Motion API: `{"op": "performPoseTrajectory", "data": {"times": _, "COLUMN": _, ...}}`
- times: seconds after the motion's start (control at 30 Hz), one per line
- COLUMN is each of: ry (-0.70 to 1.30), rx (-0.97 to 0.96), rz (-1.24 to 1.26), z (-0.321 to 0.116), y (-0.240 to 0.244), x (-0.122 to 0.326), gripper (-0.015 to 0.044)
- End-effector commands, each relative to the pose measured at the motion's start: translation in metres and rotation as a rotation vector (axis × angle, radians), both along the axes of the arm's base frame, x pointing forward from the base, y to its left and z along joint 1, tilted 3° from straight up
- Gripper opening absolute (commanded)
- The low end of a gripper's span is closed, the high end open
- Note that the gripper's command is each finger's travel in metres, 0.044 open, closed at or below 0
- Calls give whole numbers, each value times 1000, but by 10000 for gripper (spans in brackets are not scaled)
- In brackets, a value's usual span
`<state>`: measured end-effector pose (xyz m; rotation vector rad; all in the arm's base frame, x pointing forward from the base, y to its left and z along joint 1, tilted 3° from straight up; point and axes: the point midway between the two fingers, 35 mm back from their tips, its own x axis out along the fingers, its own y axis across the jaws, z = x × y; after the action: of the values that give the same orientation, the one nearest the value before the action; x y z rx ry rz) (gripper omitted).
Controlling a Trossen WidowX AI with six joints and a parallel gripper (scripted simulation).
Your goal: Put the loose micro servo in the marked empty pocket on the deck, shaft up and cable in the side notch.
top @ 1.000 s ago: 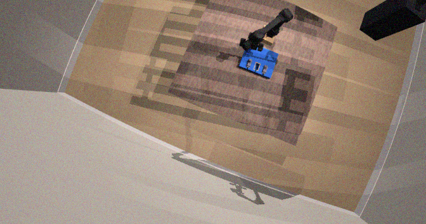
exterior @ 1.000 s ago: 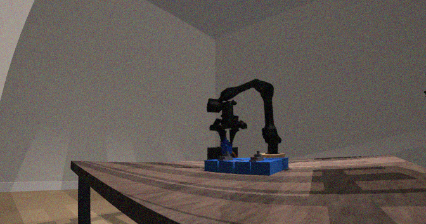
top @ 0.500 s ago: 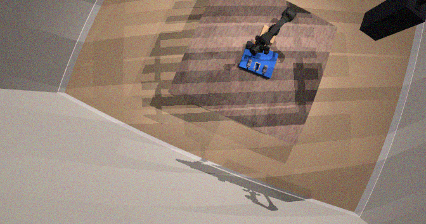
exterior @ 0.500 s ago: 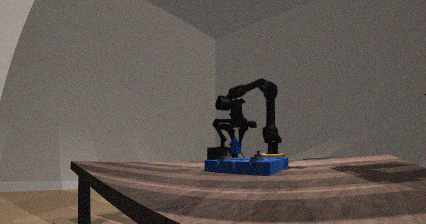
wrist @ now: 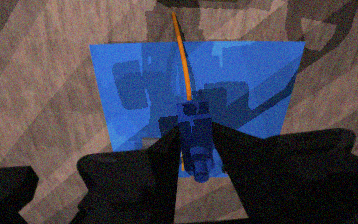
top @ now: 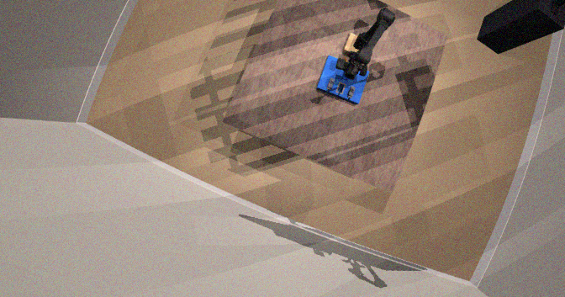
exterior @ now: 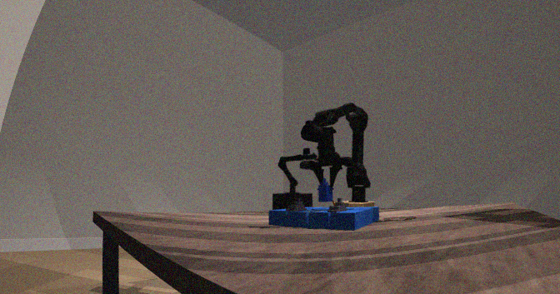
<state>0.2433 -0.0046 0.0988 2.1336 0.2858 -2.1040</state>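
Note:
My gripper [exterior: 326,184] [wrist: 194,128] is shut on the loose blue micro servo [exterior: 325,192] [wrist: 196,137], holding it above the robot's blue deck [top: 330,68] [exterior: 362,221] [wrist: 275,62]. A small gap shows under the servo in the exterior view. The servo's round boss [wrist: 201,170] is at its lower end in the wrist view. The orange cable [wrist: 182,55] runs from its other end. The marked pocket [top: 341,88] lies between two fitted servos [top: 330,83] [top: 351,91] near the deck edge away from the arm's base. It is mostly hidden in the wrist view.
A pale wooden block [top: 351,42] [exterior: 360,204] is beside the arm's base. A dark box [exterior: 292,200] with a thin jointed stand is behind the deck in the exterior view. The fitted servos rise above the deck. Striped shadows cross the table [top: 286,92].

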Motion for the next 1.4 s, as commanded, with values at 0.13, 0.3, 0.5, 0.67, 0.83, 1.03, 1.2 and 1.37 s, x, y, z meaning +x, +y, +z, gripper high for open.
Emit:
{"op": "performPoseTrajectory", "data": {"times": 0.13, "ry": -8, "rx": 3, "rz": 49, "z": 2, "y": 9, "x": -2, "gripper": 0}}
{"op": "performPoseTrajectory", "data": {"times": 0.3, "ry": -15, "rx": 1, "rz": 213, "z": 2, "y": 9, "x": -2, "gripper": 0}}
{"op": "performPoseTrajectory", "data": {"times": 0.5, "ry": -24, "rx": -2, "rz": 420, "z": 2, "y": 9, "x": -2, "gripper": 0}}
{"op": "performPoseTrajectory", "data": {"times": 0.67, "ry": -32, "rx": -4, "rz": 593, "z": 2, "y": 9, "x": -2, "gripper": 0}}
{"op": "performPoseTrajectory", "data": {"times": 0.83, "ry": -39, "rx": -6, "rz": 766, "z": 2, "y": 9, "x": -2, "gripper": 0}}
{"op": "performPoseTrajectory", "data": {"times": 1.03, "ry": -48, "rx": -9, "rz": 973, "z": 2, "y": 9, "x": -2, "gripper": 0}}
{"op": "performPoseTrajectory", "data": {"times": 1.2, "ry": -56, "rx": -11, "rz": 1146, "z": 2, "y": 9, "x": -2, "gripper": 0}}
{"op": "performPoseTrajectory", "data": {"times": 1.37, "ry": -63, "rx": -13, "rz": 1319, "z": 2, "y": 9, "x": -2, "gripper": 0}}
